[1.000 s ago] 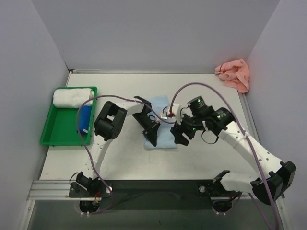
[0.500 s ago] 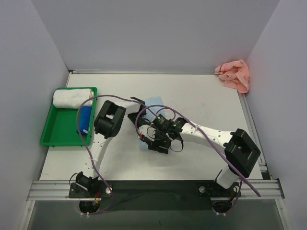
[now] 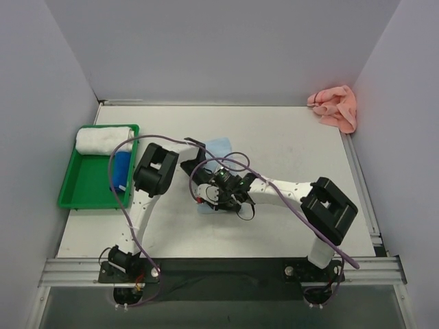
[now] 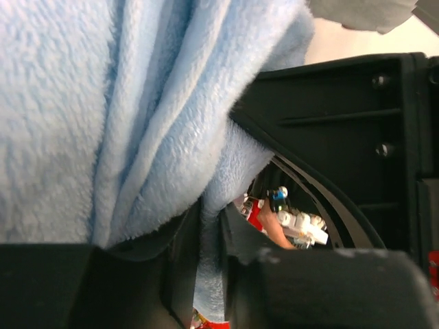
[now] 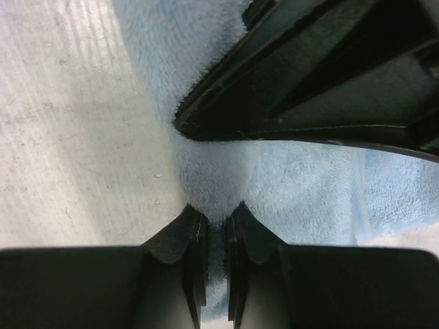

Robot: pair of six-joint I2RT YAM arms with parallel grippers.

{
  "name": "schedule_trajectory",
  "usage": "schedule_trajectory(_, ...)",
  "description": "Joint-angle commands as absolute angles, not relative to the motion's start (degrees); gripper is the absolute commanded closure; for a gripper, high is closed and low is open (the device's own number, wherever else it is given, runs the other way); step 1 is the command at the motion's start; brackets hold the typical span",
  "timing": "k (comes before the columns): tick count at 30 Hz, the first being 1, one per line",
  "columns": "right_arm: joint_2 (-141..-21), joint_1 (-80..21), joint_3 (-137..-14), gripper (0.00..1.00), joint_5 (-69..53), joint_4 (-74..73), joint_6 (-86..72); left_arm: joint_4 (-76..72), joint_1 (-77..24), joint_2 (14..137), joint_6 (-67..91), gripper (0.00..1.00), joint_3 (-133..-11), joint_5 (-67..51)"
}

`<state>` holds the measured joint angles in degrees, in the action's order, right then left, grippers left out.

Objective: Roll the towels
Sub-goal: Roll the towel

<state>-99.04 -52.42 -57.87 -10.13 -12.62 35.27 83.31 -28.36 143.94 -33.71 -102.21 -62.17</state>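
The light blue towel (image 3: pixel 221 146) lies mid worktop (image 3: pixel 295 137); the right tool (image 5: pixel 217 223) is pressed together, pinching the towel's edge; the left tool (image 4: pixel 209 233) seems to pinch a fold too, though that view is tight; the pink towel (image 3: pixel 334 107) sits crumpled in the far right corner.

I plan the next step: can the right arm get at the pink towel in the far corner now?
Probably not yet. The right pincer is shut on the light blue towel mid-table, far from the pink towel. Nothing stands between them, so after releasing it likely could.
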Motion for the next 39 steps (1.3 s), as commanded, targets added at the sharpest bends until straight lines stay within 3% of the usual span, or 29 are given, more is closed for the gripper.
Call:
schedule_trajectory(1, -98.97, -51.86, -58.97, 1.00, -14.23, -19.75, 35.07, 79.28, -24.79, 141.25, -38.32, 0.71, -99.86, -58.96)
schedule_trajectory(8, -103.09, -46.15, -66.86, 1.00, -26.79, -31.19, 33.93, 78.40, -15.04, 134.39, -36.21, 0.60, -102.21, -61.35)
schedule_trajectory(9, -104.49, -44.92, -67.93, 1.00, -27.85, -32.25, 33.93, 78.49, -13.46, 133.17, -36.04, 0.55, -102.83, -62.22)
schedule_trajectory(17, -112.75, -39.73, -77.87, 1.00, -41.56, -41.57, 32.52, 77.70, -0.89, 121.40, -36.65, 0.51, -105.74, -68.12)
schedule_trajectory(18, -113.11, -39.38, -78.39, 1.00, -42.09, -41.92, 32.43, 75.35, -0.79, 117.29, -36.82, 0.45, -103.12, -66.72)
schedule_trajectory(28, -114.78, -38.23, -75.59, 1.00, -49.65, -43.94, 29.62, 53.09, -8.43, 91.51, -34.53, 0.39, -75.87, -47.92)
schedule_trajectory(32, -116.36, -36.92, -74.97, 1.00, -53.35, -42.72, 27.25, 49.59, -11.68, 86.84, -36.91, 0.36, -72.43, -40.54)
schedule_trajectory(39, -120.49, -35.42, -78.74, 1.00, -54.06, -42.80, 24.35, 46.85, -13.70, 84.64, -38.05, 0.35, -71.02, -37.97)
